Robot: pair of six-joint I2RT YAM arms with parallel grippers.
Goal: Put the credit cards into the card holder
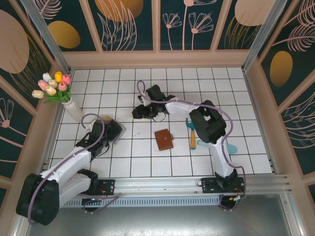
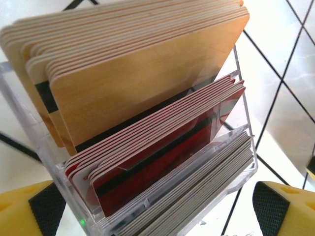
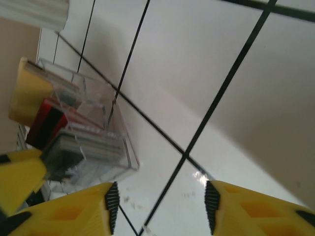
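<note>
1. The left gripper is spread wide. Its yellow fingers with black pads are set on either side of the clear plastic box. Contact with the box cannot be told.
2. The credit cards are stood tilted in three rows inside that box. In the left wrist view the tan cards are uppermost, the red cards are below them and the grey cards are lowest.
3. The right gripper is seen part open with nothing gripped. Bare white tile is seen in the gap between its pads, and the box is seen near it on the left of its wrist view.
4. The card holder is laid closed on the white tiled table, mid-table. It is placed well apart from the box and from both grippers.
5. A hammer with an orange handle is laid near the card holder, to the right in the top view. A vase of tulips is stood at the far left corner.
</note>
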